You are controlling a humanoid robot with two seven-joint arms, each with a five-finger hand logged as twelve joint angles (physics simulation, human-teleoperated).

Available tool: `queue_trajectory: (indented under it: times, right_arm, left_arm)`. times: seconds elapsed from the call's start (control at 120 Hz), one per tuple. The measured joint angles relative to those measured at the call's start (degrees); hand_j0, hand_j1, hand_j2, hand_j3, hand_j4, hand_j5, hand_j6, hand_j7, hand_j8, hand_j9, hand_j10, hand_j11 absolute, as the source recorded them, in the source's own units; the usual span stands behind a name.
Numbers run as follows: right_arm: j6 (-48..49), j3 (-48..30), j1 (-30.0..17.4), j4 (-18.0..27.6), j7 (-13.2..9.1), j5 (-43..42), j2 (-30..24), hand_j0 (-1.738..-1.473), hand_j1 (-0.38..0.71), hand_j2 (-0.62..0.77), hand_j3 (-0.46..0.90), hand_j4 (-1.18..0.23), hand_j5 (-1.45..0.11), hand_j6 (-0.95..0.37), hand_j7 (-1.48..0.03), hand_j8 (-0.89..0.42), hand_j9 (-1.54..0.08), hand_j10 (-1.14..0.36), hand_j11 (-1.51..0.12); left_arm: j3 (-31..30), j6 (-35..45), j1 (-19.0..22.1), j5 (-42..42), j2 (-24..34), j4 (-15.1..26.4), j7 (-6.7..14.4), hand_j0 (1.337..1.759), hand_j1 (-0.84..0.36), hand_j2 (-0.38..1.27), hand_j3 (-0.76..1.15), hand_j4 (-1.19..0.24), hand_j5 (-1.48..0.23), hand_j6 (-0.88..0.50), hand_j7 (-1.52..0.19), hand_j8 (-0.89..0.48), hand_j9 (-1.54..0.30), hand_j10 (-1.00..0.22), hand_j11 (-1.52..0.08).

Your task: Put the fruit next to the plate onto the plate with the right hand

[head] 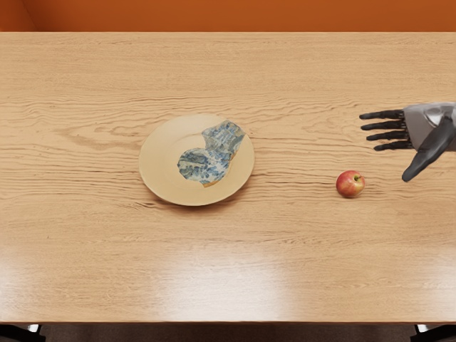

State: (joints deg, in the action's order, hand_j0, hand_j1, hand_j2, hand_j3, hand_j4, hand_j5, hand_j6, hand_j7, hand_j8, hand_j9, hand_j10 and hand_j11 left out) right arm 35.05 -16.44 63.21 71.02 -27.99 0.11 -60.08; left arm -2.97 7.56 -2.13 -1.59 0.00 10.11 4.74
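Reach step: dark five-finger right hand (413, 132) open and empty, small red apple (350, 184) not yet grasped.
Apple lying on light wooden tabletop (107, 249), well apart from round tan plate (160, 160), toward the picture's right. Blue-grey patterned patch (210, 157) on plate. Hand near apple, up and to the right of it, fingers spread, thumb hanging down, no contact. Next move, by judgement: bring hand over apple, close fingers around it, lift, carry across to plate.

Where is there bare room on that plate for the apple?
The plate is bare on its left, from rim to the blue patterned patch; its right is taken. The table between plate and apple lies free for the right hand.
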Motion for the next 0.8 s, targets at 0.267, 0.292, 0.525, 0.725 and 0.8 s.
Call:
queue_trajectory:
  times: [0.267, 0.292, 0.525, 0.725, 0.8]
  right_arm:
    - [-4.76, -2.43, 3.01, -2.33, -4.08, -21.05, 3.08, -1.658, -0.35, 0.00, 0.00, 0.00, 0.00, 0.00, 0.00, 0.00, 0.00, 0.00, 0.00]
    - [-6.76, -2.67, 2.78, -1.77, -1.60, -25.38, 3.68, -1.658, -0.35, 0.00, 0.00, 0.00, 0.00, 0.00, 0.00, 0.00, 0.00, 0.00, 0.00]
    - [-27.47, -3.45, -7.80, 11.10, 10.52, -43.47, 3.30, -1.658, -0.35, 0.00, 0.00, 0.00, 0.00, -0.01, 0.00, -0.01, 0.00, 0.00, 0.00]
    - [-35.36, -3.83, -14.59, 14.14, 11.88, -45.15, 5.21, -1.658, -0.35, 0.00, 0.00, -0.01, 0.00, -0.01, 0.00, -0.01, 0.00, 0.00, 0.00]
    - [-39.44, -3.90, -15.95, 14.41, 12.00, -45.29, 6.62, -1.658, -0.35, 0.00, 0.00, -0.01, 0.00, -0.01, 0.00, -0.01, 0.00, 0.00, 0.00]
  left_arm:
    - [0.00, 0.00, 0.00, 0.01, 0.00, 0.00, 0.00, 1.658, 0.34, 0.00, 0.00, -0.01, -0.01, -0.01, -0.01, -0.01, -0.01, -0.01, -0.01]
    - [-0.01, 0.00, 0.02, 0.01, 0.00, 0.00, 0.00, 1.658, 0.34, 0.00, 0.00, -0.01, -0.01, -0.01, -0.01, -0.01, -0.01, -0.01, -0.01]
    - [-0.01, 0.00, -0.05, 0.02, 0.00, 0.00, 0.00, 1.658, 0.34, 0.00, 0.00, -0.01, -0.01, -0.01, -0.01, -0.01, -0.01, -0.01, -0.01]
    - [0.00, 0.00, 0.00, 0.02, 0.00, 0.00, 0.00, 1.658, 0.34, 0.00, 0.00, -0.01, -0.01, -0.01, -0.01, -0.01, -0.01, -0.01, -0.01]
    - [0.00, 0.00, -0.01, 0.01, 0.00, 0.00, 0.00, 1.658, 0.34, 0.00, 0.00, -0.01, -0.01, -0.01, -0.01, -0.01, -0.01, -0.01, -0.01]
